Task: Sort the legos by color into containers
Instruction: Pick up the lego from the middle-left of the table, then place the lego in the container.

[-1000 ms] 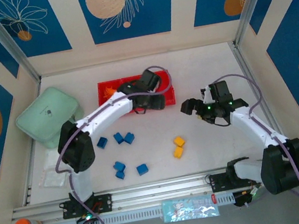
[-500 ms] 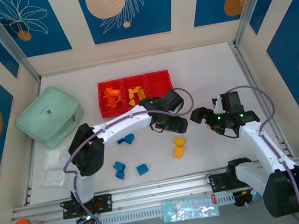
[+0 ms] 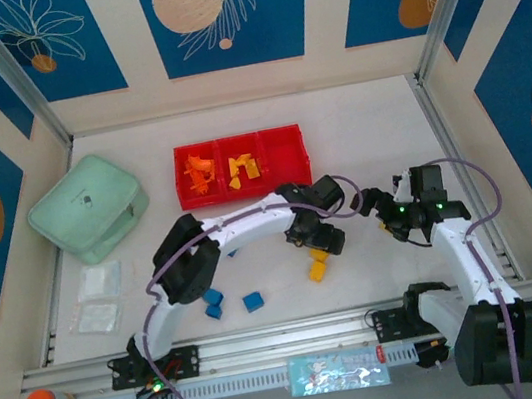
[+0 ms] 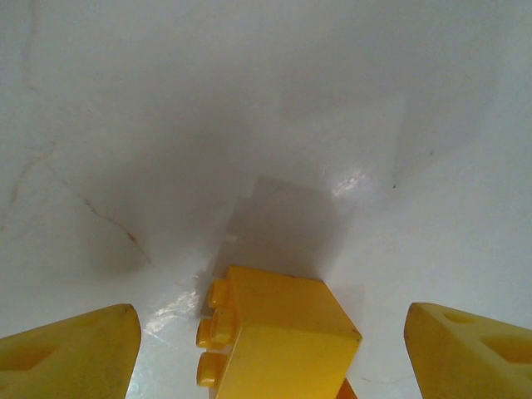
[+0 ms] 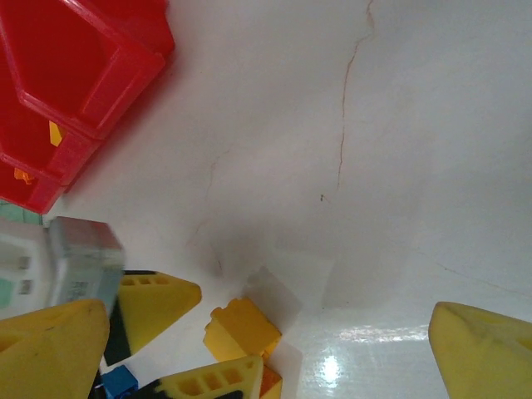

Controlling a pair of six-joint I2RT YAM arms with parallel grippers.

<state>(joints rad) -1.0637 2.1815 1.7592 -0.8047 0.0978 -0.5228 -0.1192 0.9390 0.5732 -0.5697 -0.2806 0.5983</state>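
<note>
Right of centre on the counter (image 3: pixel 355 125), the left pincer (image 4: pixel 268 316) gapes astride a yellow brick (image 4: pixel 283 332), fingers (image 4: pixel 66 349) clear of both sides. Just beside it the right pincer (image 5: pixel 268 312) hangs spread wide, empty. Orange bricks (image 3: pixel 199 170) sit in the tray (image 3: pixel 285 161); blue bricks (image 3: pixel 253 301) lie loose.

Left gripper (image 4: pixel 273 349) with its yellow fingertips (image 4: pixel 75 353) spread wide at the lower corners, a yellow lego (image 4: pixel 278 332) lying between them, studs facing left, touching neither, on the glossy white table (image 4: pixel 249 100)
</note>
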